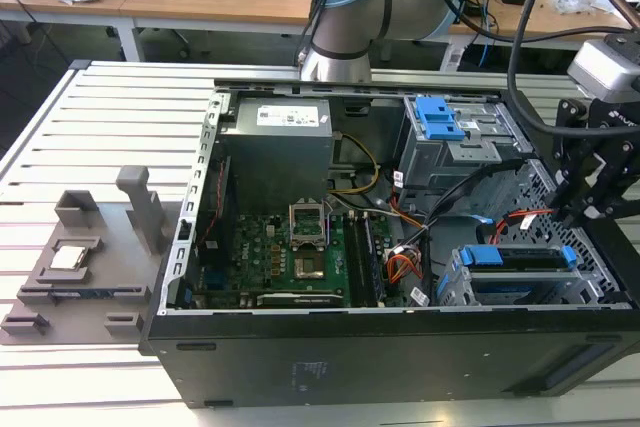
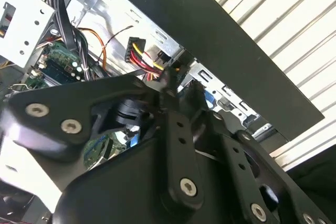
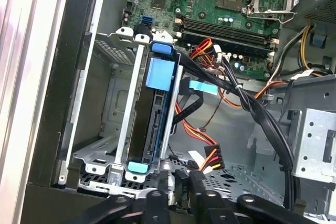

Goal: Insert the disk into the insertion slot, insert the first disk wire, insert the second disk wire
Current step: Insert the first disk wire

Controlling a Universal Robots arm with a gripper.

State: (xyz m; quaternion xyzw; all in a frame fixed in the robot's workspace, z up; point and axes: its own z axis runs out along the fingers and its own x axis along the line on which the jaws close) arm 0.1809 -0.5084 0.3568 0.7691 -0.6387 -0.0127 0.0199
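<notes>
Gripper (image 1: 583, 209) is seen over the open PC case (image 1: 300, 367), just above the insertion slot (image 1: 452, 292); it's partly open.

The disk (image 1: 515, 259) is already seated in the insertion slot, clipped in its blue carrier. In the first wrist view the disk (image 3: 152, 114) is shown standing on edge between the slot's (image 3: 100, 103) perforated walls. The gripper (image 3: 186, 182) is placed at the slot's near end.

1 black power connector (image 3: 214, 158) w/ red, yellow & black wires is seen loose just beside the slot, apart from the disk. In the second wrist view that connector (image 2: 134, 51) is seen near the gripper (image 2: 177, 85).

The motherboard (image 1: 300, 247) is laid out beside the slot, toward the exterior view's left. A grey fixture (image 1: 75, 267) is set on the tabletop (image 1: 100, 127), well apart from the slot.
</notes>
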